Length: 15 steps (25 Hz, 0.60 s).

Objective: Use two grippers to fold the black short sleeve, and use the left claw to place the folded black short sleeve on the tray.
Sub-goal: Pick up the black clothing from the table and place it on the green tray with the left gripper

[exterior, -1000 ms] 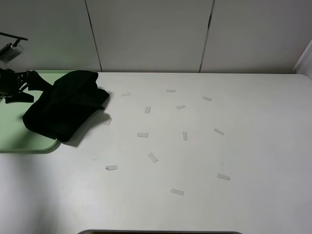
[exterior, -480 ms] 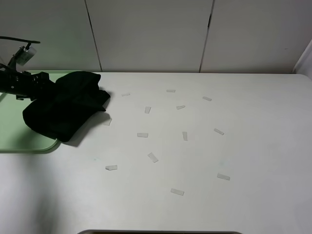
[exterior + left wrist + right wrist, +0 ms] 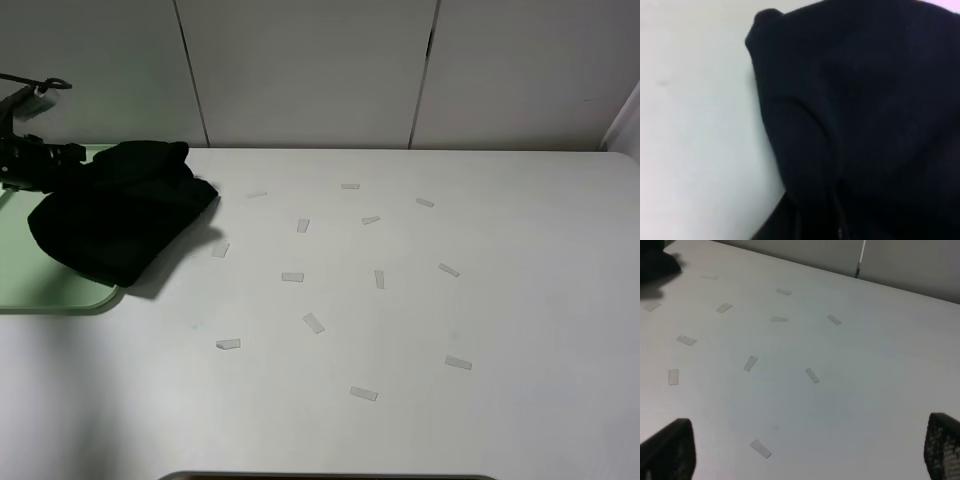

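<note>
**rigwatcher:** Black short sleeve [image 3: 120,215] looks folded already. It's a compact dark bundle sitting half on the tray [image 3: 30,270], with its near-right part hanging past the tray's rim onto the white table [image 3: 450,320]. So I'd call the folding done and the placing mostly done, but not cleanly.

**mint_tray_fan:** Agreed, I'd put it at the last stretch. What about the left claw [image 3: 30,165]? I see it at the far-left edge of the shirt, over the tray's back side.

**rigwatcher:** It's right against the fabric, and it's clamped on it. The left wrist view is basically all black cloth [image 3: 865,125] over pale tray surface, and the fingertips show at the bottom edge, closed on the cloth.

**mint_tray_fan:** And the right one?

**rigwatcher:** Right gripper [image 3: 805,452] isn't in the high view at all. Its own camera shows two dark fingertips [image 3: 667,450] spread wide apart with nothing between them, hovering over the table well away from the tray, above the scattered tape strips [image 3: 750,363]. It's out of the job, I reckon.

**mint_tray_fan:** So what's left is getting the whole bundle inside the tray rim, then the claw letting go and backing off.
</note>
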### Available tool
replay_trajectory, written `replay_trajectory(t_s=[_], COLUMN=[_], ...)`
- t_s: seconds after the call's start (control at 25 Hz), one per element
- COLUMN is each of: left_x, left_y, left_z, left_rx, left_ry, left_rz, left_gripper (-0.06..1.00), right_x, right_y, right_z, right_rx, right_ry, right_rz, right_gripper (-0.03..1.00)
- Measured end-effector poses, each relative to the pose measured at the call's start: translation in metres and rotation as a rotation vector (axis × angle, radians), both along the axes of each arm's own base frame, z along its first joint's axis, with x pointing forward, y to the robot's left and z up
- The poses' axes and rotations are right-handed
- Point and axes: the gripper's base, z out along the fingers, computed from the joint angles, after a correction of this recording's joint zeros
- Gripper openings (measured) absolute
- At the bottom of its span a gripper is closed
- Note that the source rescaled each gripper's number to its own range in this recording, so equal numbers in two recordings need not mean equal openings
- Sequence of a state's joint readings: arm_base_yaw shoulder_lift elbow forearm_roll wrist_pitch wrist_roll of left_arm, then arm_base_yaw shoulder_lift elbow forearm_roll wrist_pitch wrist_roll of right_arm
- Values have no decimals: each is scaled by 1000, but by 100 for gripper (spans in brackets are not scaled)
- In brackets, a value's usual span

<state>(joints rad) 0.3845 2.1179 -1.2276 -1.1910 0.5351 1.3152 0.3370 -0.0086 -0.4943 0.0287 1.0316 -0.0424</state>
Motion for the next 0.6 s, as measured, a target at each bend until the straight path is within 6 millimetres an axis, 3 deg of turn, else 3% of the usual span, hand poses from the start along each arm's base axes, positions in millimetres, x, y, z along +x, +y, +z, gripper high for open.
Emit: replay_trajectory(t_s=[0.28,0.6], left_x=[-12,-14], left_y=[34,48], left_z=[3,1], left_rx=[186,288], left_ry=[16,18], left_rz=[7,41], left_gripper=[2,2], right_x=[0,0], right_y=[0,0], right_z=[0,0], right_rx=[0,0], right_ry=[0,0], right_rz=[0,0], right_gripper=[100,100])
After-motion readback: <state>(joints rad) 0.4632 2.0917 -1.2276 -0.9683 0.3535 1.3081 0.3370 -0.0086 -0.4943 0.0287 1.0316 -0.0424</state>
